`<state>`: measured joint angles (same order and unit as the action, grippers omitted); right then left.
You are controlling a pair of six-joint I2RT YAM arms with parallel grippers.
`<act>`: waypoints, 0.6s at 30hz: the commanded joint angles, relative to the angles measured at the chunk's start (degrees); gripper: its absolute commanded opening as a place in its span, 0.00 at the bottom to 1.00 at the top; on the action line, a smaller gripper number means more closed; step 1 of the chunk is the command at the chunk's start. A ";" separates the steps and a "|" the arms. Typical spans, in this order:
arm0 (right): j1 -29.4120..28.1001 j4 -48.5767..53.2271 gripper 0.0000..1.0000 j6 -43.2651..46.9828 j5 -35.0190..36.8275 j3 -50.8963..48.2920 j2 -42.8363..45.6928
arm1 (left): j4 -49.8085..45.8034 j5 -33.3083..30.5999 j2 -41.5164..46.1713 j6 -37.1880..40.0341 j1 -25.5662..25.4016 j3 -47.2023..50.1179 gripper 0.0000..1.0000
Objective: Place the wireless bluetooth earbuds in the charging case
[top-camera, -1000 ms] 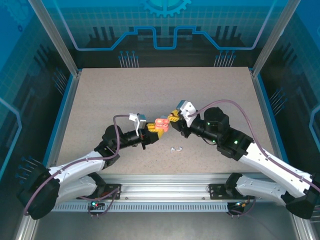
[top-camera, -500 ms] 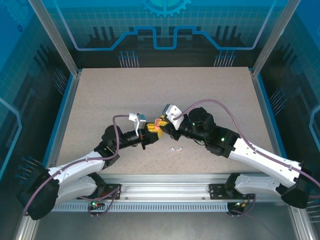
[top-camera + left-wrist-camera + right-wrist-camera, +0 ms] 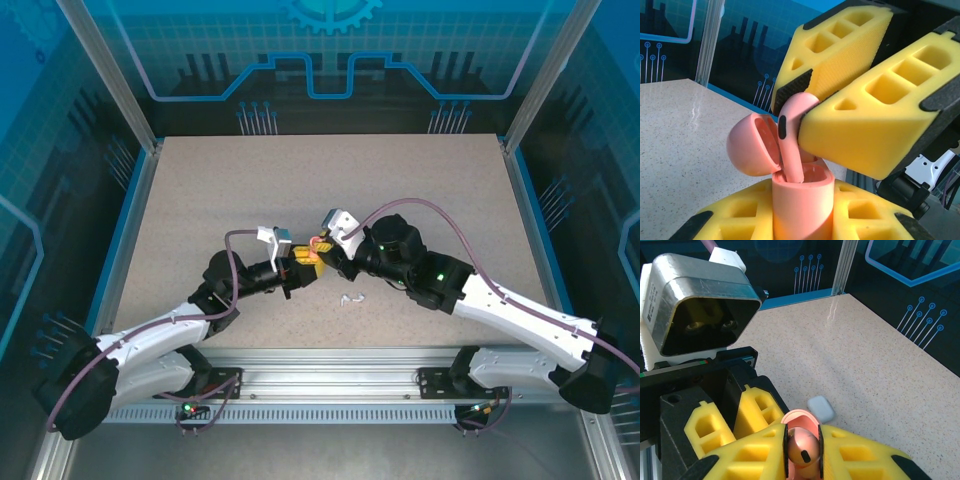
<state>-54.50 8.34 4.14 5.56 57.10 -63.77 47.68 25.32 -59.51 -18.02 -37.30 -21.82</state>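
Note:
My left gripper [image 3: 802,217] is shut on a salmon-orange charging case [image 3: 802,202], held upright with its lid [image 3: 752,145] hinged open to the left. My right gripper [image 3: 802,450] is shut on the head of a salmon-orange earbud [image 3: 802,449]. The earbud's stem [image 3: 791,160] points down into the case's open mouth, on the lid side. In the top view both grippers meet at mid-table, left gripper [image 3: 303,268] and right gripper [image 3: 322,250]. Two white earbuds [image 3: 351,298] lie loose on the table just in front of them.
A small white rounded case [image 3: 821,408] lies on the speckled table [image 3: 200,190] beyond the grippers. The left wrist camera housing [image 3: 702,310] sits close to the right gripper. Blue walls and metal posts [image 3: 115,80] enclose the table.
My right arm has swung left with the earbud, from beside the case to directly over it, with the stem now in the mouth. The left arm has stayed still.

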 commanded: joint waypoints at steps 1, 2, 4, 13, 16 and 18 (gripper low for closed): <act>-0.96 1.65 0.22 -0.27 -1.07 1.80 -0.31 | 3.03 0.82 1.49 0.49 -0.49 -0.32 0.00; -0.93 2.46 0.22 -0.35 -1.24 2.05 -0.38 | 3.04 0.85 1.58 0.52 -0.49 -0.24 0.00; -0.87 4.18 0.22 -0.36 -1.89 2.48 -0.44 | 3.15 0.77 1.76 0.53 -0.49 -0.02 0.00; 0.22 4.90 0.23 -2.21 -6.09 2.48 -0.78 | 3.15 0.69 2.29 0.62 -0.49 0.25 0.00; 0.69 5.46 0.24 -2.48 -6.61 2.84 -0.79 | 3.19 0.61 2.46 0.69 -0.46 0.40 0.00; 1.19 5.11 0.26 -3.10 -7.59 3.04 -0.44 | 3.14 0.48 2.55 0.77 -0.47 0.55 0.00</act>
<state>-53.95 11.33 2.35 0.95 58.63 -64.10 47.88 25.34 -58.39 -17.93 -37.36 -21.58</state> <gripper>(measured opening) 0.253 0.228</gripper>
